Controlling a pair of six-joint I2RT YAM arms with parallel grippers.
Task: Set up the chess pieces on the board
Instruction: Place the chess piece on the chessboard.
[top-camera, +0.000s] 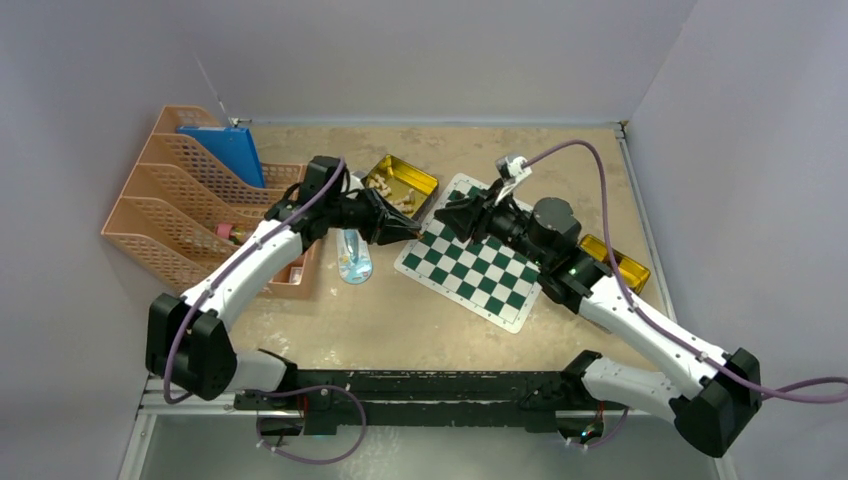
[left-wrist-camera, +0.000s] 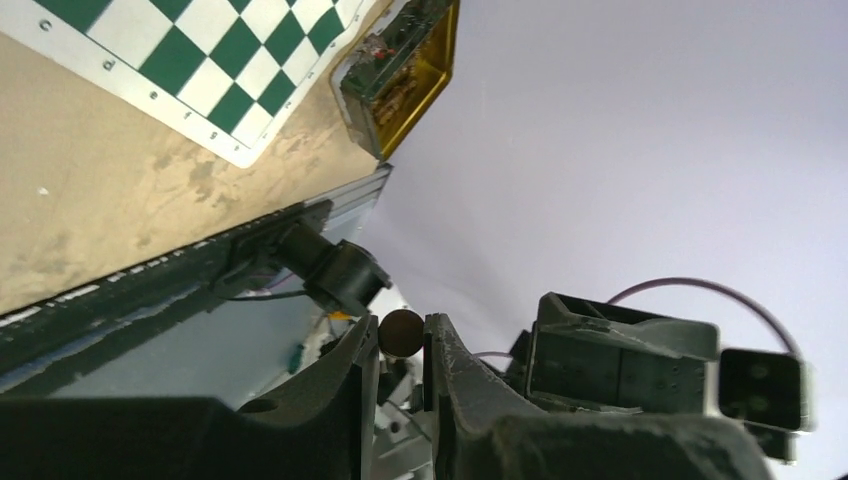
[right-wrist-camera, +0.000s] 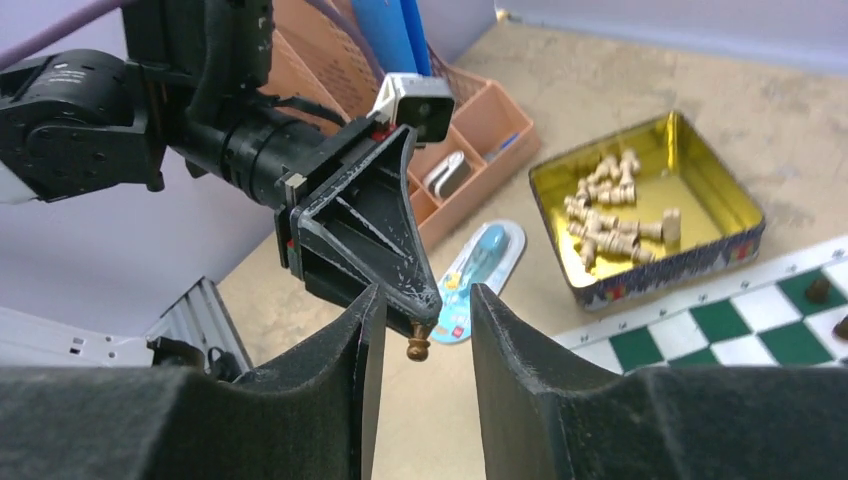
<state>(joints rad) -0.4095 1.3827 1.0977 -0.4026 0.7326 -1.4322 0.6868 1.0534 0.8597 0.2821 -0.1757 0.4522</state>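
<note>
- My left gripper (top-camera: 410, 229) is pinching one dark chess piece (right-wrist-camera: 418, 346) at its tips, up in the air over the board (top-camera: 470, 268) edge
- My right gripper (top-camera: 445, 214) faces it, fingers open but still short of the piece, not touching
- The pale pieces (right-wrist-camera: 605, 215) lie in the gold tin (right-wrist-camera: 740, 225)

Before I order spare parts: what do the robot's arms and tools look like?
Left arm and right arm: white links, black joints, purple cable each. Left tool and right tool: black, tapered, scuffed fingers, white wrist camera.
</note>
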